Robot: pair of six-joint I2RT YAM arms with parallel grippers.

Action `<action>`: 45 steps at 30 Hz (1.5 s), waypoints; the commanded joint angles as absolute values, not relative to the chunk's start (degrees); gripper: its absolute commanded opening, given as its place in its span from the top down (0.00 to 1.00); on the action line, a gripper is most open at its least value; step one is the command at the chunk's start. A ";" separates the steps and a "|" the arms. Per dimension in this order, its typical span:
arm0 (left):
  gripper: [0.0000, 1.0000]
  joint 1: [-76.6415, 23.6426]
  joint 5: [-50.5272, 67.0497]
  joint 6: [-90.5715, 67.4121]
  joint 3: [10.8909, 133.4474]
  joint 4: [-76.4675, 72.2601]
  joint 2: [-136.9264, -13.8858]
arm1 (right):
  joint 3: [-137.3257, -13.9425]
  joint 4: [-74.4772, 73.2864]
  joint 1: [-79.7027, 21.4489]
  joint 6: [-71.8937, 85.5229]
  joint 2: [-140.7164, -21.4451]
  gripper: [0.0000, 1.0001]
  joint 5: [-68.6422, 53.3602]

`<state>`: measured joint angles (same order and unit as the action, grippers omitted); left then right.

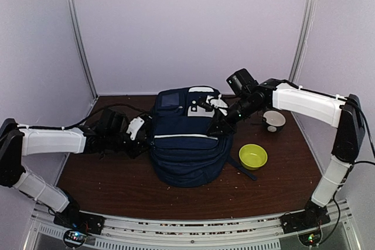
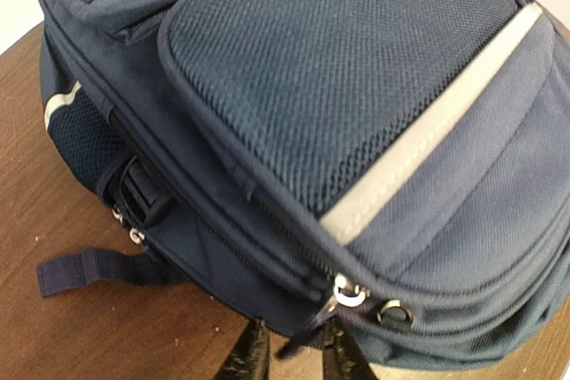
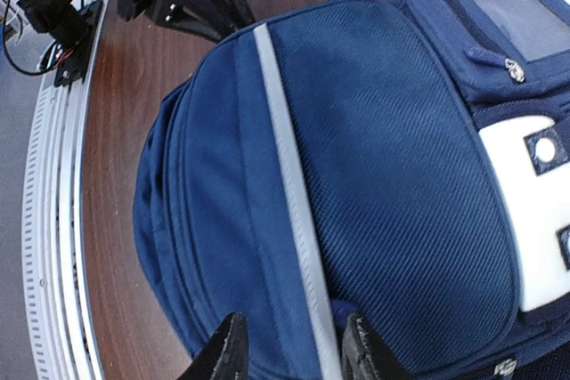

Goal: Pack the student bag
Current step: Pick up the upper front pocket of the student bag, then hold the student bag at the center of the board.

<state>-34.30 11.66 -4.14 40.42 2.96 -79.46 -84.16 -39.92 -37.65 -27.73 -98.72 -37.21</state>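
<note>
In the top view, the student bag (image 1: 187, 147) is lying in the middle of the brown table (image 1: 117, 182), with its front side up and its thin light stripe (image 1: 183, 137) running across it. The left gripper (image 1: 144, 133) is reaching in low from the left and is right at the left side of the bag. The right gripper (image 1: 219, 122) is coming from the right and is pressing on the upper right part of the bag, near the white patches (image 1: 202, 108). A green bowl (image 1: 253, 156) is standing just beside the bag on the right, and a white cup (image 1: 273, 120) is standing further back, near the right arm.

In the left wrist view, the bag (image 2: 356, 113) is filling almost the whole picture. The left gripper (image 2: 294, 351) is at its lower edge. Its two fingers (image 2: 252, 353) are standing a little apart, and a dark zipper pull (image 2: 307, 331) is hanging between them. I cannot tell if they are pinching it. A buckle (image 2: 142, 189) is on the side of the bag, and a loose strap (image 2: 89, 269) is lying on the table (image 2: 44, 184) to the left.

In the right wrist view, the right gripper (image 3: 294, 349) is over the front of the bag (image 3: 383, 157). Its fingers (image 3: 227, 349) are spread apart, one on each side of the light stripe (image 3: 285, 184), and are not closing on anything. The metal rail (image 3: 53, 220) of the table edge is showing on the left.
</note>
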 commanded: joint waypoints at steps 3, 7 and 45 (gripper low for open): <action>0.84 -34.61 12.38 -3.29 42.76 -0.18 -80.75 | -94.86 -34.36 -40.43 -18.37 -108.78 0.65 -37.24; 0.91 -34.69 11.69 -4.14 42.03 0.87 -78.52 | -100.45 -28.57 -41.49 -7.55 -116.05 0.66 -40.60; 0.35 -41.06 -6.04 -8.09 40.35 6.70 -72.86 | -121.37 -29.04 -45.23 7.60 -139.67 0.71 -33.87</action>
<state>-42.78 -4.75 -10.52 40.71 9.10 -71.77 -121.64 -27.09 -45.23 6.70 -136.94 -34.52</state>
